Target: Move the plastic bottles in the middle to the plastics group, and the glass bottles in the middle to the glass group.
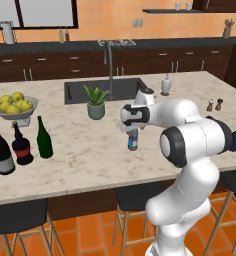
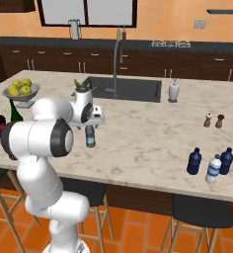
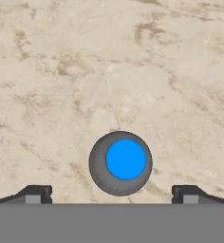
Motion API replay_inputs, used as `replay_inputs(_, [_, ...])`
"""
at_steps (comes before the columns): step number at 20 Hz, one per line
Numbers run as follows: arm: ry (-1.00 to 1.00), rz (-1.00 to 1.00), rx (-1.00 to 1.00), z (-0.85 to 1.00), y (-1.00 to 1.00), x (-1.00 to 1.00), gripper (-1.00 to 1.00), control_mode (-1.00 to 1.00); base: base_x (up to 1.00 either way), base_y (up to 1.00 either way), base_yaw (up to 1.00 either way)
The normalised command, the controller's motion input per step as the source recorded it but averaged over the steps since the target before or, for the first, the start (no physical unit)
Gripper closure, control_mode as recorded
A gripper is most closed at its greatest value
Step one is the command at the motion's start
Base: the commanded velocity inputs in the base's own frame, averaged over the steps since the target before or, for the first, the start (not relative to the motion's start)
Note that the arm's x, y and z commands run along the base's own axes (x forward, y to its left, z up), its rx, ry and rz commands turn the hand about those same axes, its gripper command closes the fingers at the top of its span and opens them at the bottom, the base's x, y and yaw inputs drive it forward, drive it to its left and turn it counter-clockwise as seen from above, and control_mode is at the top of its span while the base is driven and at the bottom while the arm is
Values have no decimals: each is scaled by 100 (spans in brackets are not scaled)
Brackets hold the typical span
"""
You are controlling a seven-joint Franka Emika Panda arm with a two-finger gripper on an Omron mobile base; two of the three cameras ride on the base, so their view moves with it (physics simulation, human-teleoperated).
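The table (image 1: 90, 160) carried everything, and the arm's white bulk hid a stretch of its right end in the left base view, leaving most of a dark blue bottle (image 1: 235, 139) showing there. From the right base view that group (image 2: 211, 164) stood in full near the front right corner: two dark blue bottles and a clear one. At the front left corner the glass group (image 1: 11, 148) was partly cut off by the arm in the right base view. The slim green bottle (image 1: 44, 138) stood just beside it, upright, neck up. The clear blue-capped bottle (image 1: 133, 138) stood upright mid-table, near the front edge, its top hidden under the hand. The pincer (image 3: 112, 194) hung right above its cap, jaws spread wide, gripping nothing.
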Motion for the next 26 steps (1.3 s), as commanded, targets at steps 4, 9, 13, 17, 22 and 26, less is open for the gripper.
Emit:
replay_inputs(4, [0, 3, 0, -15, 0, 8, -100, -100, 0, 0, 0])
replay_inputs(9, [0, 1, 0, -7, 0, 13, -100, -100, 0, 0, 0])
replay_inputs(13, [0, -2, 0, 0, 3, 17, -100, -100, 0, 0, 0])
replay_inputs(17, [0, -6, 0, -1, 3, 6, -100, -100, 0, 0, 0])
replay_inputs(22, [0, 0, 0, 0, 0, -1, 100, -100, 0, 0, 0])
replay_inputs(26, [-4, -2, 0, 0, -2, -9, 100, -100, 0, 0, 0])
